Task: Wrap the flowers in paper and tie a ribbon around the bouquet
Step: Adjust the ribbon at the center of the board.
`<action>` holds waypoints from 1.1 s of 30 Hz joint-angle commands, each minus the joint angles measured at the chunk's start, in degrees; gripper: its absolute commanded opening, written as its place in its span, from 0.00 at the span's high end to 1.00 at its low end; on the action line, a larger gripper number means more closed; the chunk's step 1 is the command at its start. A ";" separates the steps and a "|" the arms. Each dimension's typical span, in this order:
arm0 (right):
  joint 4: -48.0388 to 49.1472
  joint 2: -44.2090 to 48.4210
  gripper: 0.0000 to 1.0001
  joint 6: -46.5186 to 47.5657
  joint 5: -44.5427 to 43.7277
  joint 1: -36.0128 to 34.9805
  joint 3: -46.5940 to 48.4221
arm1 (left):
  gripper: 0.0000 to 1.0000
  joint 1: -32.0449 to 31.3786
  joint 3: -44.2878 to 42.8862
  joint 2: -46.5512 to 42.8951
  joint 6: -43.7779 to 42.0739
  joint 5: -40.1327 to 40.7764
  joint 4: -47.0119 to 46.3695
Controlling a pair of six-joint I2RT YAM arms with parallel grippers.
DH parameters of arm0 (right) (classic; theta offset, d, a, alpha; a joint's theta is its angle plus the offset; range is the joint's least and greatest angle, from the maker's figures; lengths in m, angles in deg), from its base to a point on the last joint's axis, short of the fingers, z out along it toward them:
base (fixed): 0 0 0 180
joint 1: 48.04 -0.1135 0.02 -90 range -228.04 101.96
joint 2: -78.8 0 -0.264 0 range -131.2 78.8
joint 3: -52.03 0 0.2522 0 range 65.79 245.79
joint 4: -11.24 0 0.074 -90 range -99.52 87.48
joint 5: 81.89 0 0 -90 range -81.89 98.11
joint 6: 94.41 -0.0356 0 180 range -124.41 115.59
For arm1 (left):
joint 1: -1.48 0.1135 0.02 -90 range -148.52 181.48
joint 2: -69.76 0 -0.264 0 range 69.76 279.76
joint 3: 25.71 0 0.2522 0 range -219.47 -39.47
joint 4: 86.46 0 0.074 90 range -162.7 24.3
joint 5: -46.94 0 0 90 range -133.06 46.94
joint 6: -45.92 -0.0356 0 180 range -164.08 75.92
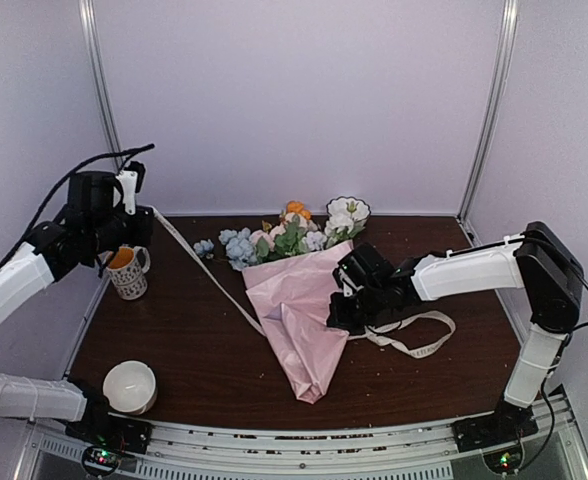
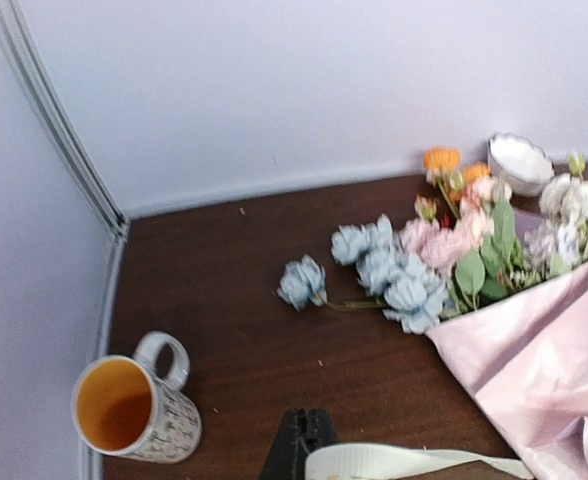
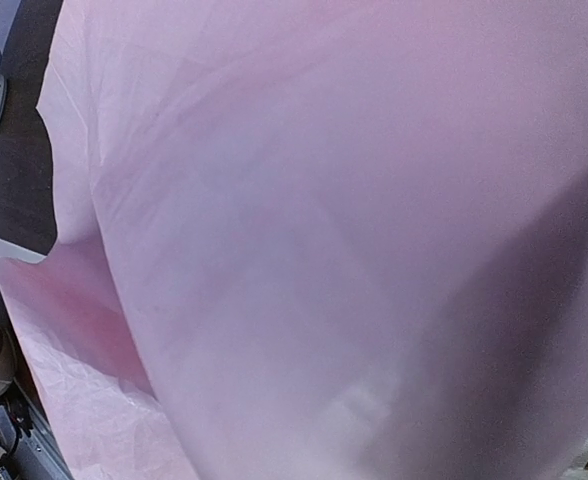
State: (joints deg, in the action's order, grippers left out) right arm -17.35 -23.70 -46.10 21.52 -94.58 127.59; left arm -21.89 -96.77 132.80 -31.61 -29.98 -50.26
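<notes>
The bouquet lies mid-table, a cone of pink-lilac paper (image 1: 299, 310) (image 3: 324, 200) with its point toward me and the flowers (image 1: 284, 238) (image 2: 444, 250) fanning out at the far end. The cream ribbon (image 1: 209, 270) (image 2: 414, 460) runs taut from my raised left gripper (image 1: 144, 213) (image 2: 309, 432), which is shut on it, down under the cone's left side. It then loops loosely on the table at the right (image 1: 419, 338). My right gripper (image 1: 346, 305) sits against the cone's right edge. Paper fills the right wrist view and hides that gripper's fingers.
A patterned mug (image 1: 129, 270) (image 2: 134, 410) stands at the left wall below my left arm. A white bowl (image 1: 130, 387) sits front left, and a scalloped bowl (image 1: 348, 210) (image 2: 519, 162) at the back. One blue bloom (image 1: 205, 247) (image 2: 302, 282) lies left of the bouquet.
</notes>
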 commanded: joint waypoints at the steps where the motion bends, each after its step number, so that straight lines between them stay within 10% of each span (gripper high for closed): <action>1: -0.12 -1.48 1.00 1.74 -3.67 0.48 -0.46 | 1.00 -0.04 -5.81 -5.35 -6.38 8.81 1.09; 7: 0.55 -3.41 1.00 1.00 -2.56 0.39 -0.17 | 1.00 -3.89 -10.09 -3.68 -8.07 -5.61 -0.04; 12: -0.04 -4.31 1.00 0.36 -2.17 0.06 0.19 | 1.00 -16.66 -10.57 14.61 -6.22 -22.09 -6.13; 21: -1.18 -5.23 1.00 -0.07 -2.47 -1.30 1.16 | 1.00 -18.20 -27.58 51.49 -6.65 -40.33 2.31; 33: -16.76 8.17 0.53 3.35 -11.72 -2.57 2.53 | 1.00 -15.13 -25.02 62.08 -7.14 -39.92 5.90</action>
State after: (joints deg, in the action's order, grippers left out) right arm -26.22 -24.27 -43.72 16.43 -96.92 131.13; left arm -38.53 -125.33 193.63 -38.60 -68.95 -45.69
